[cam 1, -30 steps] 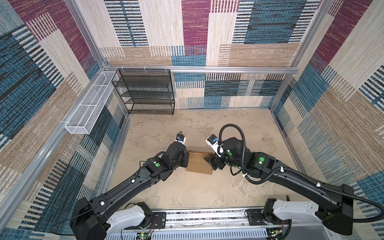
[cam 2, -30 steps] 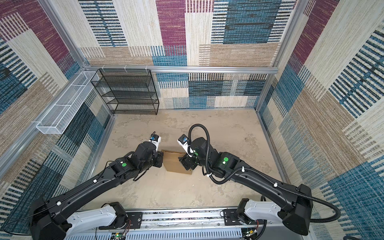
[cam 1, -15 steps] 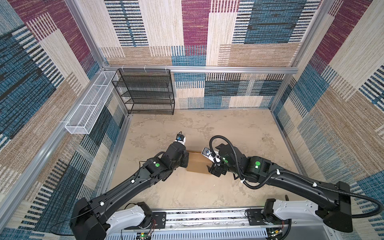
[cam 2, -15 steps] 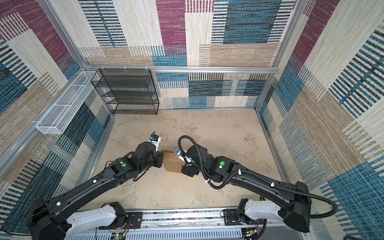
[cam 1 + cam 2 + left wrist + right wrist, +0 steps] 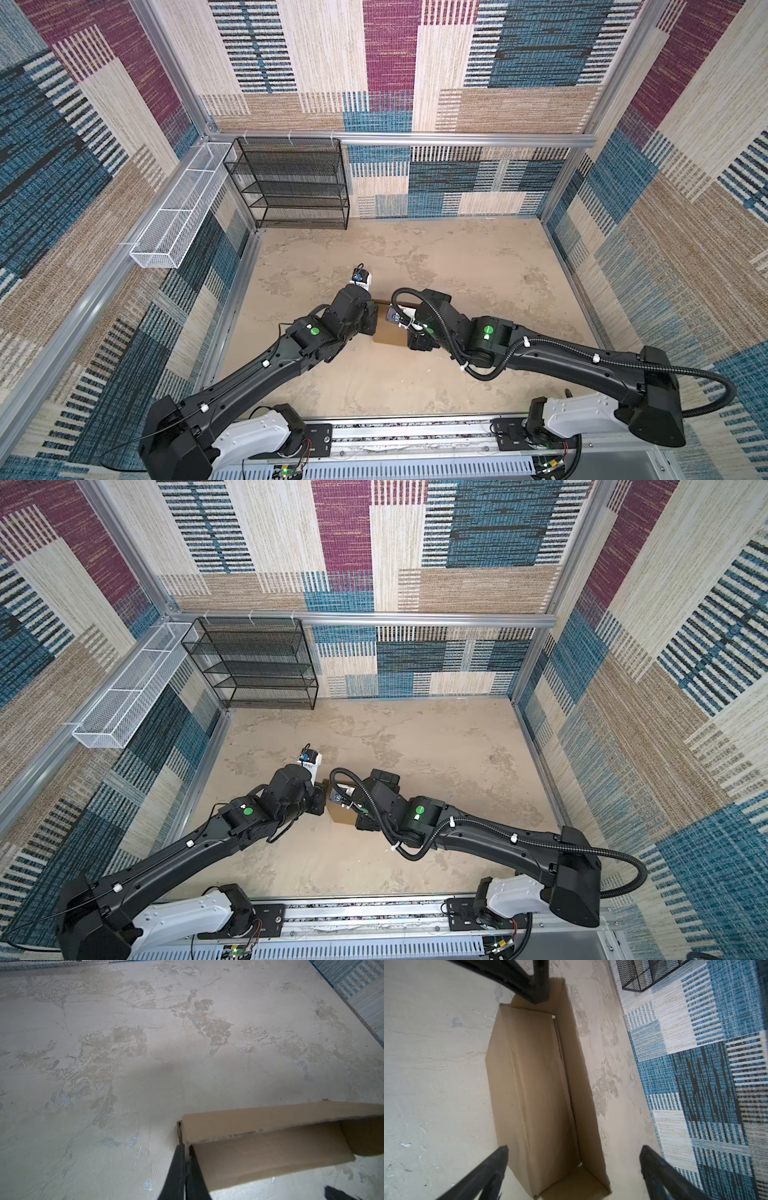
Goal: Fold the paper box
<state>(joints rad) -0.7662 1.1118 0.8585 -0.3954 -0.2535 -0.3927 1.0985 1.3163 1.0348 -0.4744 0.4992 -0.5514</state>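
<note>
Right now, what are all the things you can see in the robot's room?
paper box: one, brown cardboard, middle of the table between the two arms, some sides folded up
shelf rack: one, black mesh, back left corner of the table
wire basket: one, white, hung along the left wall
table: one, mottled beige, under everything
walls: three, woven patches of blue, maroon and beige, around the table
left gripper: one, black, shut on a raised side of the paper box
right gripper: one, black, open, over the opposite end of the paper box
</note>
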